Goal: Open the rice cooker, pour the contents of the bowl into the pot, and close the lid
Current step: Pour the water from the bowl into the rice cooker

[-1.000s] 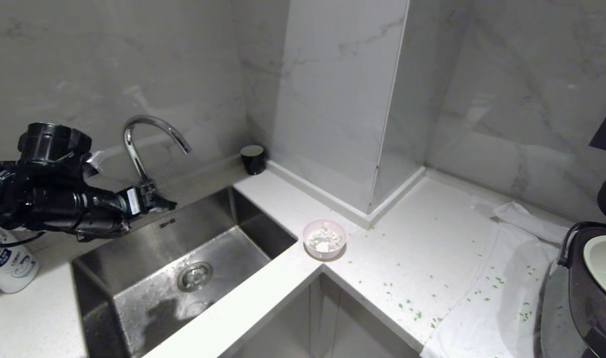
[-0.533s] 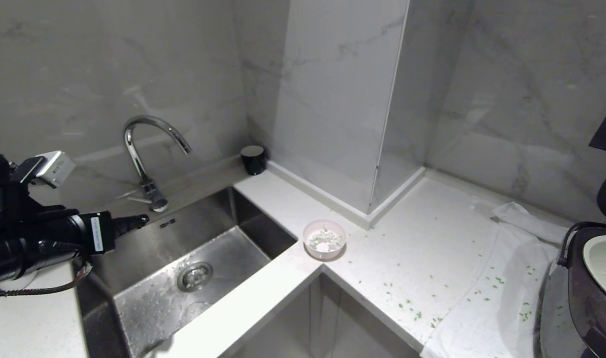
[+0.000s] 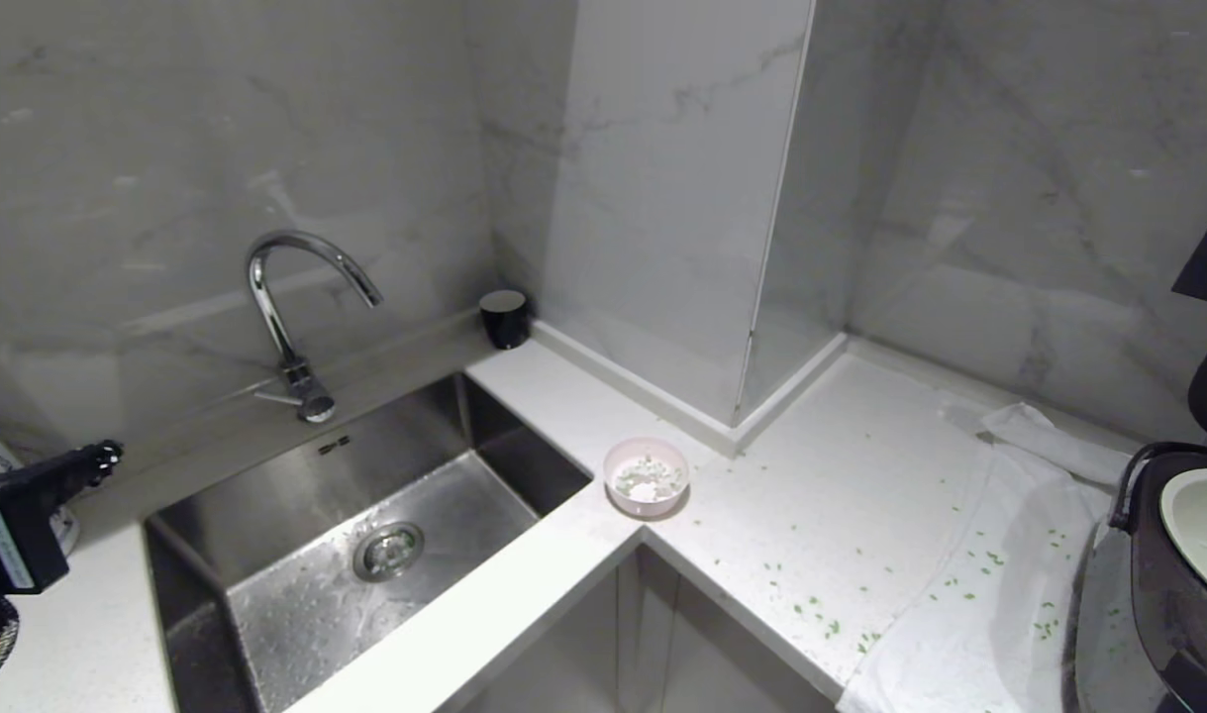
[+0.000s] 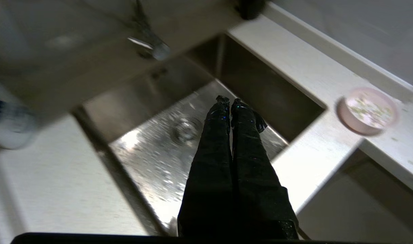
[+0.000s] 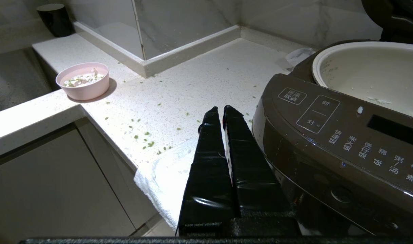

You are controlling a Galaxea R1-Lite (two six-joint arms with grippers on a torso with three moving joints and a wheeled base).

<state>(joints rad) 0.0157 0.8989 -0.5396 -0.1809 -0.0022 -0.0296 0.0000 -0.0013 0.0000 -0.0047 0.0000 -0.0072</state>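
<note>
The rice cooker [image 5: 345, 135] stands open, pot [image 5: 372, 73] exposed; the pink bowl [image 3: 647, 477], beside the sink [image 3: 365, 535], is still full. Both tools, left [image 4: 226, 100] and right [image 5: 220, 109], are closed and empty.

1. The head view looks forward and down from high up, wide over the sink [image 3: 365, 535], the corner table [image 3: 821, 495] and the bowl [image 3: 647, 477]; the rice cooker [image 3: 1172, 584] is cut by its right edge.
2. The left wrist view looks down past the left end effector [image 4: 229, 101] into the sink [image 4: 152, 152]; it shares sink and bowl [image 4: 367, 110] with the head view.
3. The right wrist view sits low and close beside the rice cooker [image 5: 335, 135], facing across the table [image 5: 192, 84] past the right end effector [image 5: 220, 109] to the bowl [image 5: 82, 80]; all three views share the bowl.
</note>
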